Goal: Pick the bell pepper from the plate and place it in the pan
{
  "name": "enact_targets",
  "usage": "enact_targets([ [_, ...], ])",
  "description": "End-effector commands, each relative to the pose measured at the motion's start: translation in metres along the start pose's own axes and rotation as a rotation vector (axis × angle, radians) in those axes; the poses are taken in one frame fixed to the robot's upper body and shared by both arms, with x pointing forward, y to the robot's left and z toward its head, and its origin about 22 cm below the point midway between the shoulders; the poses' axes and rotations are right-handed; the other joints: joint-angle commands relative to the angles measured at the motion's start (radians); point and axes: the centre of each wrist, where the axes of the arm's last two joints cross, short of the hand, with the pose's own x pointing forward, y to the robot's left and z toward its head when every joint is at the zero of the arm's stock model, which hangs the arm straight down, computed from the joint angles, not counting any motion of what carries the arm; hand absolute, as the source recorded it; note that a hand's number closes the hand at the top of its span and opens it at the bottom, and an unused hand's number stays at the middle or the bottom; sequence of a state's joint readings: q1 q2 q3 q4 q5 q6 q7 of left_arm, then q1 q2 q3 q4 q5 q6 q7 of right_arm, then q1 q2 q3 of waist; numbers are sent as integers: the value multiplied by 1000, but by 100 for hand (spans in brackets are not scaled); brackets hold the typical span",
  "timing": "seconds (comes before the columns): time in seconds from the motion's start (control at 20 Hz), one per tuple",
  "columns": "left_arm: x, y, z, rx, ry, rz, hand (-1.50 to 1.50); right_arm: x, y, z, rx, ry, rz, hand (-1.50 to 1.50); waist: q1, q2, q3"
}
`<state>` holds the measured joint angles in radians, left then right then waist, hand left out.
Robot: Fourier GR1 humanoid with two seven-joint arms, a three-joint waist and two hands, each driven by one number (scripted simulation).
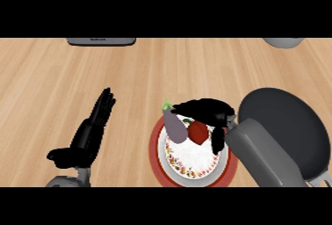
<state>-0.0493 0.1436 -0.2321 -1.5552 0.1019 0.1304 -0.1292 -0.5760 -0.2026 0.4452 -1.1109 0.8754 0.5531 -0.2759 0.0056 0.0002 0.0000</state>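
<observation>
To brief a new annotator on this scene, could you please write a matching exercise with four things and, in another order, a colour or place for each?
Things:
1. bell pepper
2. eggplant
3. pan
4. left hand

Descriptions:
a. open, fingers up, at the view's left
b. purple, on the left side of the plate
c. dark grey, right of the plate
d. red, on the plate, under the right hand

Pairs: 1-d, 2-b, 3-c, 4-a

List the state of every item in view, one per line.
left hand: open, fingers straight, resting at the left.
right hand: fingers open above the bell pepper.
bell pepper: on the plate, under the right hand.
eggplant: lying on the plate, beside the pepper.
plate: holds both vegetables.
pan: nothing in its visible part.
</observation>
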Motion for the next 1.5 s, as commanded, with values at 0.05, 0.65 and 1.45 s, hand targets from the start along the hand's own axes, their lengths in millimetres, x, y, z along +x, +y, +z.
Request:
enact_targets([
  [0.05, 10, 13, -1, 9, -6, -7, 0, -1, 16, -31, 44, 44, 0, -150, 6, 1, 0],
  [0.65, -10, -12, 5, -8, 9, 4, 0, -12, 47, -32, 78, -34, 189, 150, -2, 1, 0],
  [1.45, -10, 21, 11, 98, 56, -5, 0, 32, 74, 0, -523, 427, -134, 150, -109, -39, -3],
])
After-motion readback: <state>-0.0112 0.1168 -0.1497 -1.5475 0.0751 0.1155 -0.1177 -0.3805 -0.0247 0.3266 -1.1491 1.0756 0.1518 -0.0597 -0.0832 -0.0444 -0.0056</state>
